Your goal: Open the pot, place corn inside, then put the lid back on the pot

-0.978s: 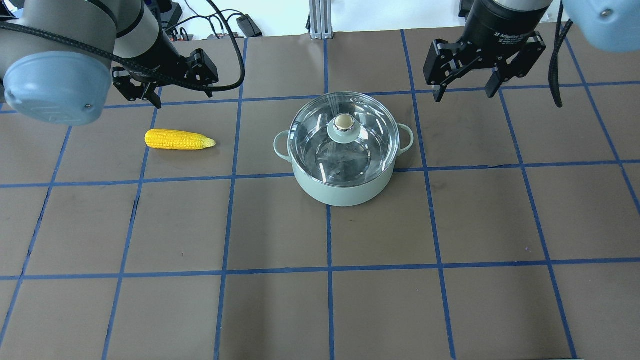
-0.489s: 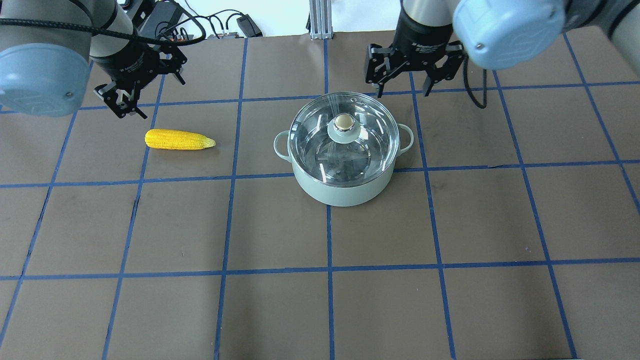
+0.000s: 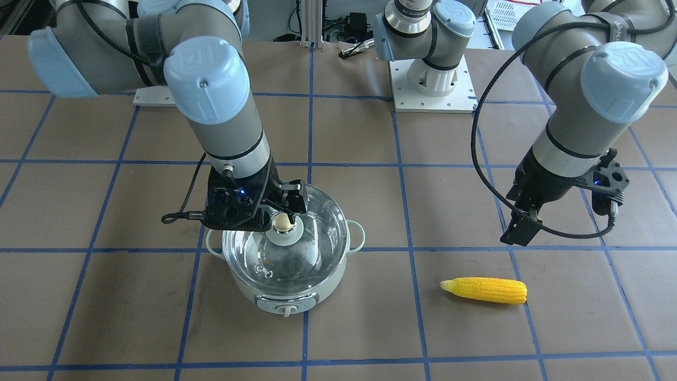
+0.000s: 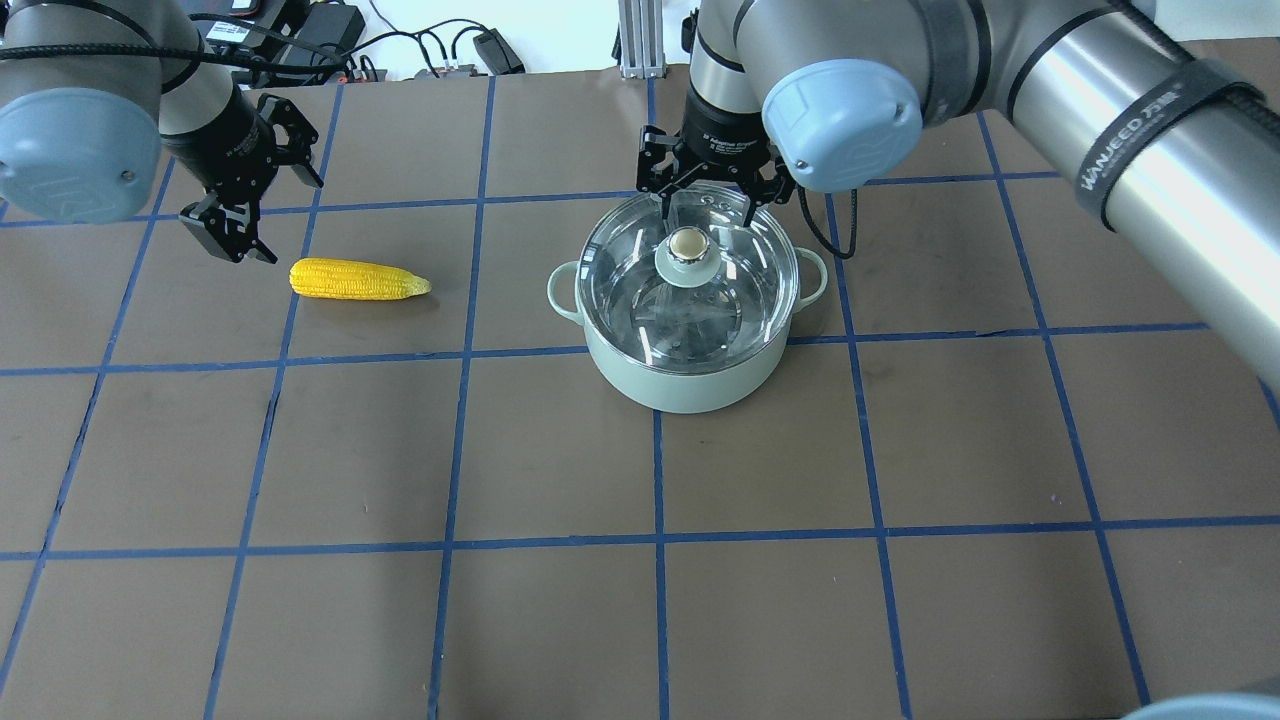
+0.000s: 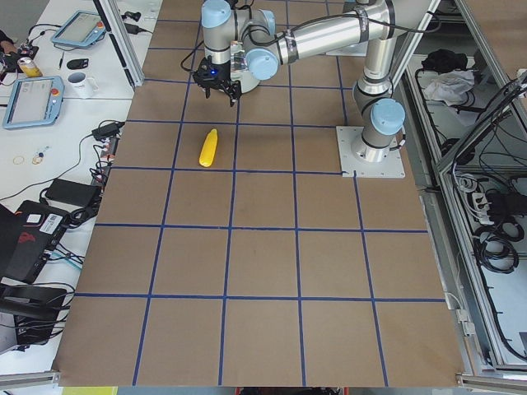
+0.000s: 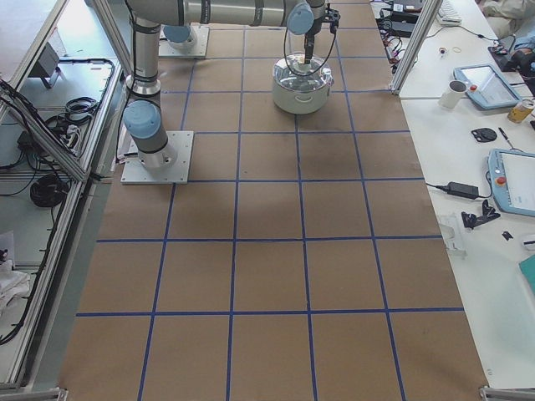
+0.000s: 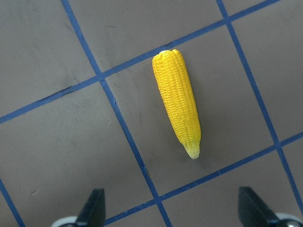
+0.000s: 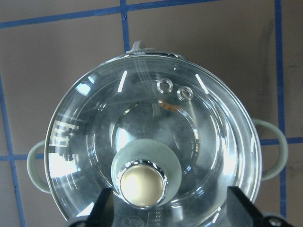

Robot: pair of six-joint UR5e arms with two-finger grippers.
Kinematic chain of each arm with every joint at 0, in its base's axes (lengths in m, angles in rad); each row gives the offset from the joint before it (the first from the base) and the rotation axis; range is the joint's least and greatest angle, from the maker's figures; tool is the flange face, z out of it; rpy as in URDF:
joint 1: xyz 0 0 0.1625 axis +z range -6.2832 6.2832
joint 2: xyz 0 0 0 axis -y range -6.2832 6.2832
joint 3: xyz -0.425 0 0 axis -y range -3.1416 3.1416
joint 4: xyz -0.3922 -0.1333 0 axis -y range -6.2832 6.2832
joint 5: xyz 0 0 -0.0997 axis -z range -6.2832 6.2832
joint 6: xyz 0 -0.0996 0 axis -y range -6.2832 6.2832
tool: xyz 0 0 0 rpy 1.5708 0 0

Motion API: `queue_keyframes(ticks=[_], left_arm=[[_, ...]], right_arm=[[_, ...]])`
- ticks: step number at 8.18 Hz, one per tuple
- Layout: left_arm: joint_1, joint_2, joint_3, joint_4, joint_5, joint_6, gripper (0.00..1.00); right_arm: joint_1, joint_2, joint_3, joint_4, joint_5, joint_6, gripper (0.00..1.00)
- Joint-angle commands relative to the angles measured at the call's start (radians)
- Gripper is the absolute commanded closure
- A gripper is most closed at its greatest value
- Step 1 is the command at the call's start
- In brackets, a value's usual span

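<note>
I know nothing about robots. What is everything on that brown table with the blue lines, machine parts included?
table: one, brown with a blue tape grid, under everything.
pot: one, pale mint green, near the table's middle, with its dial facing away from the robot.
lid: one, clear glass, sitting on the pot.
knob: one, beige ball on a pale green base, at the lid's centre.
corn: one, bright yellow, lying flat on the robot's left, apart from the pot.
left arm and right arm: two, grey with pale blue joints.
left gripper: one, black, open, above the table near the corn.
right gripper: one, black, open, over the lid with its fingers still above the knob.
</note>
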Motion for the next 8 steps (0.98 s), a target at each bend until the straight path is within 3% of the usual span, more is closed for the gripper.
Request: queue_keyframes(ticks=[1,2,5,8], left_arm=[[0.004,-0.08,-0.002,0.084,0.001,-0.086,0.0],[0.005,-0.115,-0.003,0.164,0.001,-0.081,0.0],[0.005,-0.205,-0.003,0.172,0.01,-0.077,0.0],[0.005,-0.259,-0.003,0.171,0.02,-0.077,0.0]], right_arm=[[0.016,0.052,0.002,-0.034,0.01,0.064,0.14],[0.019,0.061,0.003,-0.034,0.01,0.078,0.14],[0.033,0.063,0.013,-0.019,0.006,0.086,0.18],[0.033,0.06,0.013,-0.002,-0.005,0.087,0.63]])
